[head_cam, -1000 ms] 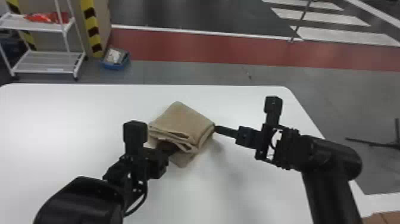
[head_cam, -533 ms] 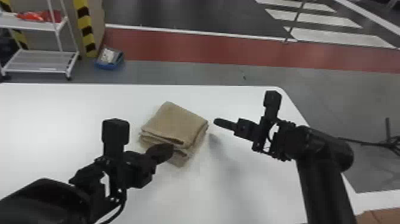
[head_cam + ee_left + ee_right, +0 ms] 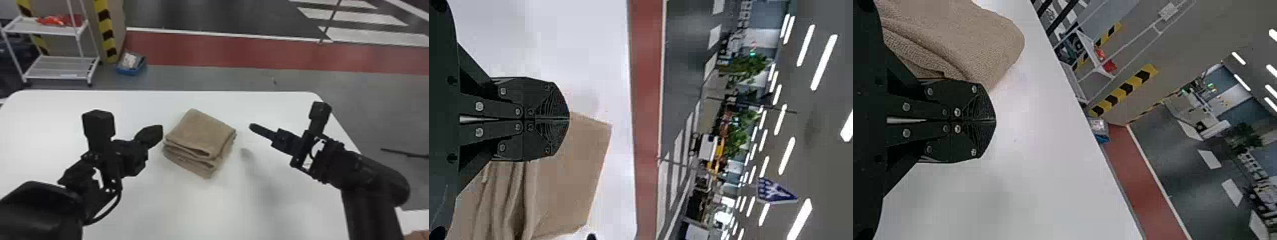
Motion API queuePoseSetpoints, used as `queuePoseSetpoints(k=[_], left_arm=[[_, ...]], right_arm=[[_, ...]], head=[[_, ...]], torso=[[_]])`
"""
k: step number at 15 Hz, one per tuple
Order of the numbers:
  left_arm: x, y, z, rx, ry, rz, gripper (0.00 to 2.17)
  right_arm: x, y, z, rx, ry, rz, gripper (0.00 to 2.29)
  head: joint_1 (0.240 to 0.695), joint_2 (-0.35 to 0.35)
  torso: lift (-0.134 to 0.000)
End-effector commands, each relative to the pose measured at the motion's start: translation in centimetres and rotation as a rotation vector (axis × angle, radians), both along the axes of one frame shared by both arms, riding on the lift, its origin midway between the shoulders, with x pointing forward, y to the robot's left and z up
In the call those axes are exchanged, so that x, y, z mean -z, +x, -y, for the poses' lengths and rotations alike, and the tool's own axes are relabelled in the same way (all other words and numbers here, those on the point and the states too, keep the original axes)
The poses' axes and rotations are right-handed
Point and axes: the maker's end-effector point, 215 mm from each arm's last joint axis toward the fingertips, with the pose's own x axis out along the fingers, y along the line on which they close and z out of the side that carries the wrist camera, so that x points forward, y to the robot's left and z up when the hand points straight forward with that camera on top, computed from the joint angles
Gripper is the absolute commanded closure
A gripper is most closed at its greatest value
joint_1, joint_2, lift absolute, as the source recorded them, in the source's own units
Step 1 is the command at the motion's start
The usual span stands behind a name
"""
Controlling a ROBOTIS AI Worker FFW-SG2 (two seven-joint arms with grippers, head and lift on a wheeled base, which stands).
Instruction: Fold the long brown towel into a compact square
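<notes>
Towel [image 3: 201,132] outside 1 loaded blue bin [image 3: 127,71]

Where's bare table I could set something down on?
Bare tabletop lies between the towel and far edge, and on the towel's near side. Crowded: the towel's left and right, where left gripper and right gripper hover.

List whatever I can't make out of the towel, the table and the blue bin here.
- Underside of the towel, head view: hidden by its upper folds.
- Part of the towel, left wrist view: behind the left claw.
- One side of the towel, right wrist view: cut off by the top edge.
- Near edge of the table, head view: past the bottom edge.
- Contents of the blue bin, head view: too small.
</notes>
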Motion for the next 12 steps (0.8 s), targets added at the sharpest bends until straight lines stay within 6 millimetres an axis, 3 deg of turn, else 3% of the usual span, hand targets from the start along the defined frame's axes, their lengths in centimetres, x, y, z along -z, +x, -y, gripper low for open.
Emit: queuePoseSetpoints(k=[1,2,4,7,9,12], left_arm=[[-2.6,1.9,-1.8,-0.069,-0.016,0.112,2.14],[-4.0,2.7,-2.7,-0.104,-0.033,0.173,2.14],[-4.1,3.5,-4.6,-0.155,-0.049,0.183,2.14],[-3.1,4.4,-7.1,-0.204,-0.064,0.172,2.14],[-3.0,4.7,-8.4,-0.226,-0.072,0.181,2.14],[-2.7,4.8,-10.0,-0.245,-0.087,0.183,2.14]], right_arm=[[-3.8,0.2,-0.2,0.009,-0.053,0.174,2.13],[-5.0,-0.1,-1.3,-0.009,-0.088,0.226,2.13],[-5.8,-0.2,-5.7,-0.082,-0.122,0.28,2.13],[-5.9,-1.3,-16.0,-0.201,-0.165,0.34,2.13],[-4.4,-1.1,-18.0,-0.208,-0.282,0.379,2.13],[-3.2,-0.6,-18.7,-0.171,-0.354,0.4,2.13]], head=[[0.695,-0.129],[0.695,-0.123],[0.695,-0.105],[0.695,-0.008],[0.695,0.056],[0.695,0.118]], torso=[[-0.123],[-0.123],[-0.123],[-0.123],[-0.123],[-0.123]])
